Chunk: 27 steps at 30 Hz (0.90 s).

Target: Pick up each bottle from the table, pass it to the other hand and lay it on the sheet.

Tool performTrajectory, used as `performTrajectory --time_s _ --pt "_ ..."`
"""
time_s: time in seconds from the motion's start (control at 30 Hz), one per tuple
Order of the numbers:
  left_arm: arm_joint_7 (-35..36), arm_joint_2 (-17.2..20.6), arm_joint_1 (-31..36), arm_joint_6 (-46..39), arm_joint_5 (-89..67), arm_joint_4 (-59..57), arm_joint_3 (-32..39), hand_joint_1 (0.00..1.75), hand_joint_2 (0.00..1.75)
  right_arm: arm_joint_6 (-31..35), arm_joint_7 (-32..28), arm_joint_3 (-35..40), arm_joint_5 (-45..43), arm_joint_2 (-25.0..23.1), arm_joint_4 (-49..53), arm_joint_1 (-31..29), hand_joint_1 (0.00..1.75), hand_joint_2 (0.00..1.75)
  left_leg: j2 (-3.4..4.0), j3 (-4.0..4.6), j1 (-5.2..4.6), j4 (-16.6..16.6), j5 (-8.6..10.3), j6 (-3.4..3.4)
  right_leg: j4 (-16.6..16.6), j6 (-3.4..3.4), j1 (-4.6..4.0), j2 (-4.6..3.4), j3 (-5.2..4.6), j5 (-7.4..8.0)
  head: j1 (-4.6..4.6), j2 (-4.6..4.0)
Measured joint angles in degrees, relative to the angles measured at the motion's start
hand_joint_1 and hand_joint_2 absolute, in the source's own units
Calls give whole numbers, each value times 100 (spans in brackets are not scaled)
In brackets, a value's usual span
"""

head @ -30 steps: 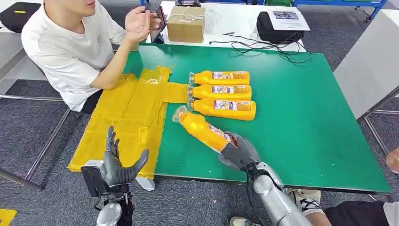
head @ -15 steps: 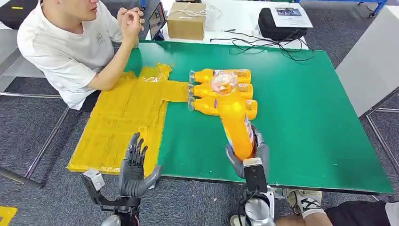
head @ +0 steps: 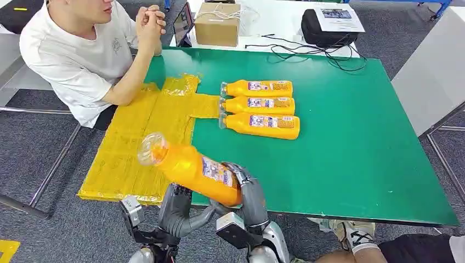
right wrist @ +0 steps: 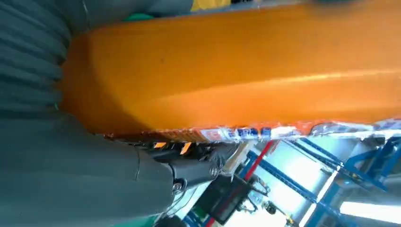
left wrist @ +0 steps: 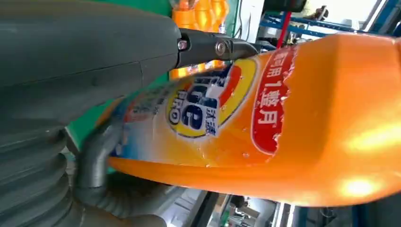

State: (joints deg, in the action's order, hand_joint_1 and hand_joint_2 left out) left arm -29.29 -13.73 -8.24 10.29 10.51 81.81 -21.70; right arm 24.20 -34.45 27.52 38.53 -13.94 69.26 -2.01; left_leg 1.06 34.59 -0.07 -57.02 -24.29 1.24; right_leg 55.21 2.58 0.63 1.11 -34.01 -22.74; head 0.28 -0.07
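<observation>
Bottle (head: pixel 192 170) in mid-air, both hands under it.

Left hand (head: pixel 178 211) sits half hidden beneath the bottle, its grasp impossible to judge; right hand (head: pixel 248 192) grips the base. Cap end hangs over the sheet (head: pixel 137 137); three bottles (head: pixel 259 109) lie on the table (head: pixel 351 137).

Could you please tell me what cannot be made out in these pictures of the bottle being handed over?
- Head view: the orange plastic bottle hides the left hand fingers, so whether that hand grips it is unclear.
- Head view: the bottle's base sits inside the right hand.
- Right wrist view: the bottle's label is edge-on and blurred, unreadable.
- Head view: labels on the three orange bottles lying on the green table are too small to read.
</observation>
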Motion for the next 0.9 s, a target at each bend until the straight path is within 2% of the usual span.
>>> performTrajectory --time_s 0.13,0.27,0.47,0.67,0.9 --pt "-2 39 33 66 48 0 -35 0 175 -31 -9 133 -18 7 -155 -61 175 175 0 2 -2 0 0 1 0 0 2 0 0 0 2 0" --pt "-7 61 75 508 337 -50 -35 0 175 -227 -144 334 -70 20 -321 -155 175 175 1 2 -4 -1 -1 1 0 0 2 -1 -1 0 2 0" --pt "-15 63 228 1193 1053 -325 170 0 175 -169 -369 810 -57 72 -633 -322 175 175 3 -1 0 0 0 0 0 -1 -1 -3 -6 1 0 0" --pt "11 63 254 1429 1313 -402 286 0 175 -269 -485 1090 -522 137 -811 -452 175 175 5 1 -1 -1 1 0 0 -1 0 -3 -8 1 0 0" --pt "17 63 256 1523 1368 -459 354 0 175 -273 -485 1320 -614 251 -859 -564 175 175 5 2 -3 -2 0 0 -1 0 1 -3 -10 1 2 0"
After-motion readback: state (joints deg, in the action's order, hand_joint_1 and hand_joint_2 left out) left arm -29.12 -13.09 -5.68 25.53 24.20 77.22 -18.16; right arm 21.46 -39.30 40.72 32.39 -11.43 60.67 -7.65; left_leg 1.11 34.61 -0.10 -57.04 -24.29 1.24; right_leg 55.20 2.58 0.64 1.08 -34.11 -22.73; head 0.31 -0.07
